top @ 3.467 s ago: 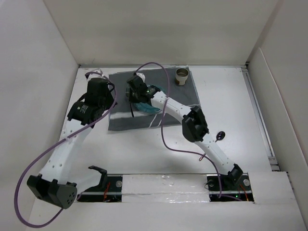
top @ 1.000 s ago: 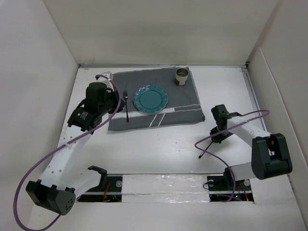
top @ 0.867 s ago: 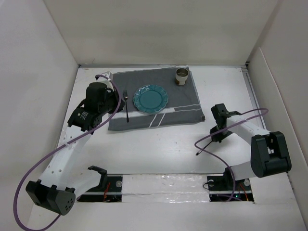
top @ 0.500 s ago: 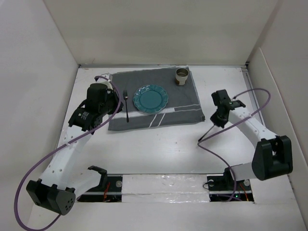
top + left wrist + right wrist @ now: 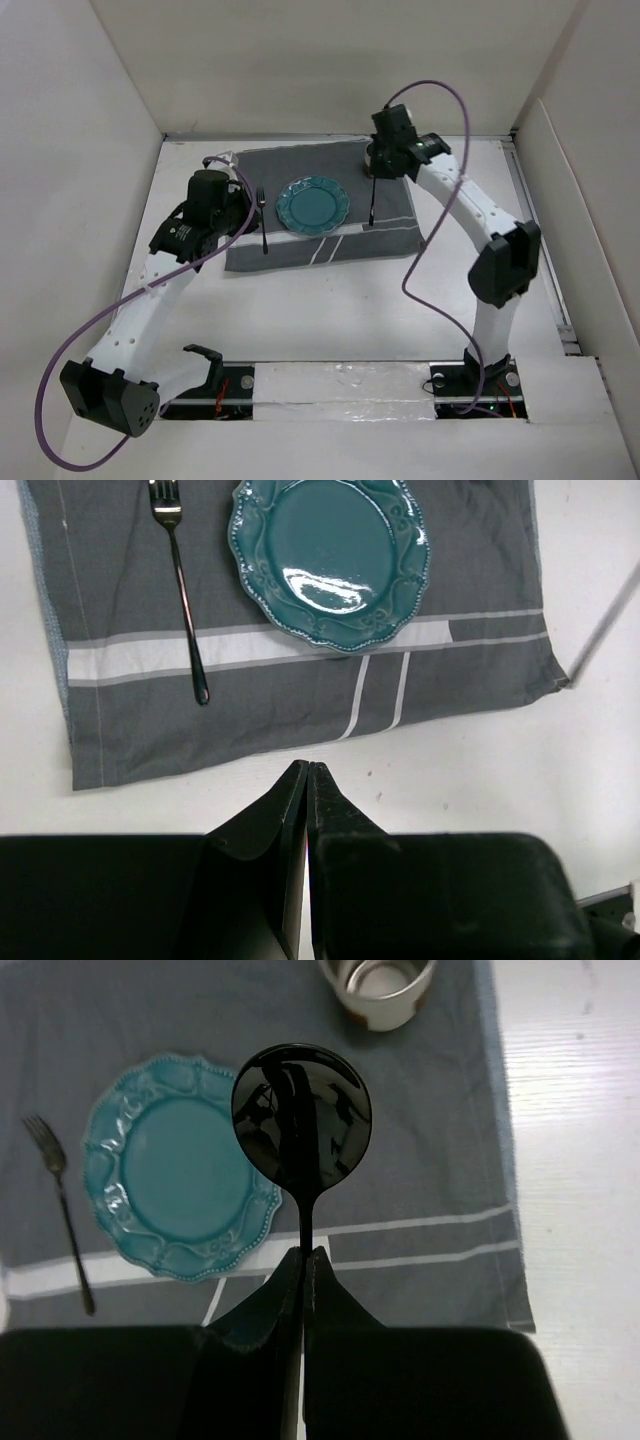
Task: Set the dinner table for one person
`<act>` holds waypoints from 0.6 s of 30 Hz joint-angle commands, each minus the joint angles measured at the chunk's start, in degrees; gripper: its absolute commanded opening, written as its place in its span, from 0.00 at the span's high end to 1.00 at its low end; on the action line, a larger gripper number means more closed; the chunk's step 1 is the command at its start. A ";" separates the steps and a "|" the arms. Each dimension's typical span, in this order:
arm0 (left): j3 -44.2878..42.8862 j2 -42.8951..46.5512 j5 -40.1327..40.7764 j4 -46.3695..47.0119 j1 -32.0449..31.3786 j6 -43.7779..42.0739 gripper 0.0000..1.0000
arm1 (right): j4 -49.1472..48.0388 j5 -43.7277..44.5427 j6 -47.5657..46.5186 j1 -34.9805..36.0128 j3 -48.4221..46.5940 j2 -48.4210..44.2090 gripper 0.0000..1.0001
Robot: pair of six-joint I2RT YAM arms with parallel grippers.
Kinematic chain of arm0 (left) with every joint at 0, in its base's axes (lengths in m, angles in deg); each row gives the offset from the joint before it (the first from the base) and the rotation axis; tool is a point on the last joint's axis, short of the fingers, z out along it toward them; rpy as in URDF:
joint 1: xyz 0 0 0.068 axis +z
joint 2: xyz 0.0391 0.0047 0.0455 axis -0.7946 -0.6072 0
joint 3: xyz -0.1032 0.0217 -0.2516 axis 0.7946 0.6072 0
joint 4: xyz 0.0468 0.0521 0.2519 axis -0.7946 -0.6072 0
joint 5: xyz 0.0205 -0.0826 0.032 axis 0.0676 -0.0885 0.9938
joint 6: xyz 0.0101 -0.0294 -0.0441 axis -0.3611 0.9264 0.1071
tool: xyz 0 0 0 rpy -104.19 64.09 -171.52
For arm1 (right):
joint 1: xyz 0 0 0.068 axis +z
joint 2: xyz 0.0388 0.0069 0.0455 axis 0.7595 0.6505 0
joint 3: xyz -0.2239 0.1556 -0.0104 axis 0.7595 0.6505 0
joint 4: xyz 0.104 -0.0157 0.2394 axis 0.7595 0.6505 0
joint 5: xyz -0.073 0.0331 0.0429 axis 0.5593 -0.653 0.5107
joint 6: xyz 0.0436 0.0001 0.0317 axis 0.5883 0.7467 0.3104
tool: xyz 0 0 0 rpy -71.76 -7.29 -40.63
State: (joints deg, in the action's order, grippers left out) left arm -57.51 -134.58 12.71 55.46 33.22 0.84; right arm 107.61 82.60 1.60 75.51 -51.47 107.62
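Observation:
The white dinner table [image 5: 330, 300] carries a grey striped cloth [image 5: 390, 215]. On it lie a teal plate [image 5: 313, 206], a fork [image 5: 263, 222] to its left and a cup [image 5: 379, 156] at the far right corner. My right gripper [image 5: 376, 175] is shut on a black spoon [image 5: 371, 205] and holds it in the air over the cloth between plate and cup. In the right wrist view the spoon's bowl [image 5: 302, 1115] sticks out past the gripper [image 5: 303, 1255]. My left gripper [image 5: 238, 210] is shut and empty, raised at the cloth's left side [image 5: 308, 770].
White walls enclose the table on the left, back and right. A purple cable loops from each arm. The left wrist view shows the plate [image 5: 330, 560], the fork [image 5: 180, 590] and the cloth's near edge [image 5: 250, 740].
My right arm has lifted the spoon from the table's right side and swung it left and far, over the cloth by the cup. The left arm has barely moved.

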 commanded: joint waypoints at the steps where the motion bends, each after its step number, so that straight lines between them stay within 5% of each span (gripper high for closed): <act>1: -3.10 0.32 -2.16 2.44 -0.03 2.33 1.00 | 7.70 3.27 -5.67 2.21 -6.91 6.68 1.00; 18: -6.26 -3.54 -1.01 4.20 -0.03 5.77 1.00 | 7.11 10.85 -7.60 2.30 -22.30 29.90 1.00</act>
State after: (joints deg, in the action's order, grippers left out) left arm -61.29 -137.99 12.14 56.99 33.22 5.81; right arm 116.24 90.57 -4.77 77.89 -69.94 136.47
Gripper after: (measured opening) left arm 0.003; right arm 0.019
